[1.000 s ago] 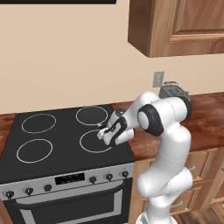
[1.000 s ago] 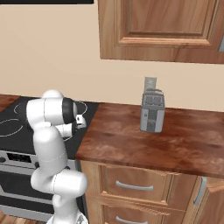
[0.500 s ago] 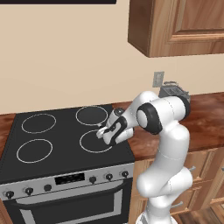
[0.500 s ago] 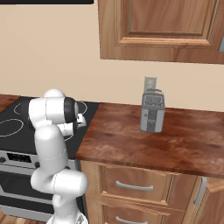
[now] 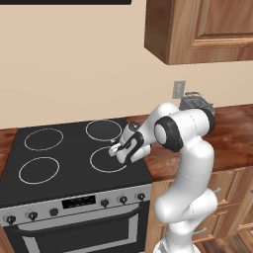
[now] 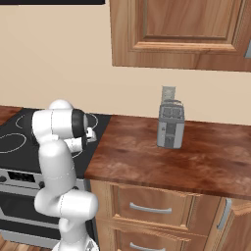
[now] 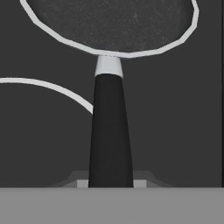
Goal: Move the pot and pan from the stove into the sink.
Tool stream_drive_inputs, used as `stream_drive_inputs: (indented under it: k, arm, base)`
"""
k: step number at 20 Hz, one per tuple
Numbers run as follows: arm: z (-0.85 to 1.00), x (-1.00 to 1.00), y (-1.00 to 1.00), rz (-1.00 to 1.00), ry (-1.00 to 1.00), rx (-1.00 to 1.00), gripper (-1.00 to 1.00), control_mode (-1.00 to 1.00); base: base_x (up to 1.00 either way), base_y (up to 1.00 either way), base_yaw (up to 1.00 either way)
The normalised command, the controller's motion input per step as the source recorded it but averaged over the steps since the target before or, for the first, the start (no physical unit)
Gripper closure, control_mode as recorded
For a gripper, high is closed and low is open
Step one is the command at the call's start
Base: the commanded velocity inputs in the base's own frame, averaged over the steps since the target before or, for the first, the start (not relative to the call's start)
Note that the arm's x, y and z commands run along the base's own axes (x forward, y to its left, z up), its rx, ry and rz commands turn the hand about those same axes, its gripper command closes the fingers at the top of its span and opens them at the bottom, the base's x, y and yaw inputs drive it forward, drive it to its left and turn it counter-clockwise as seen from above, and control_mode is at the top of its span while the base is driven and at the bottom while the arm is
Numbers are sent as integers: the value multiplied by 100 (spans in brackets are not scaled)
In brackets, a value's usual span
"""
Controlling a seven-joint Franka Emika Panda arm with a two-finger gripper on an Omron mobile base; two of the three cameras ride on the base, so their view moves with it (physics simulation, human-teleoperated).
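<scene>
Glossy black stove (image 5: pixel 54 170) under gripper (image 5: pixel 120 150) clenched on pan's (image 7: pixel 113 26) round black handle (image 7: pixel 110 135).

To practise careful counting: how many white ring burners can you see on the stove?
3: back left, front left, front right, partly hidden behind the gripper.

Toaster (image 6: pixel 171 125) stands on counter (image 6: pixel 196 162) right of stove (image 5: pixel 59 173).

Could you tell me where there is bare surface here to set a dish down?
The brown wooden counter is bare between the black glass stove and the grey toaster. The stove's two left ring burners are bare. Near the front right burner it's crowded: gripper, black-handled dark frying pan.
</scene>
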Motion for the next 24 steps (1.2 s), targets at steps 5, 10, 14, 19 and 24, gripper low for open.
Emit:
stream_drive_inputs:
  k: [5, 10, 14, 19, 24]
  arm:
    - [44, -3, -1, 0, 0, 0, 100, -100]
    - [88, -13, 0, -2, 0, 0, 100, -100]
    - [87, -31, -10, 0, 1, 0, 100, -100]
    - [82, -39, -19, 0, 5, 0, 100, -100]
    - [78, -56, -26, 0, 3, 0, 100, -100]
  base:
    - [0, 0, 0]
    - [0, 0, 0]
    - [0, 0, 0]
    - [0, 0, 0]
    - [0, 0, 0]
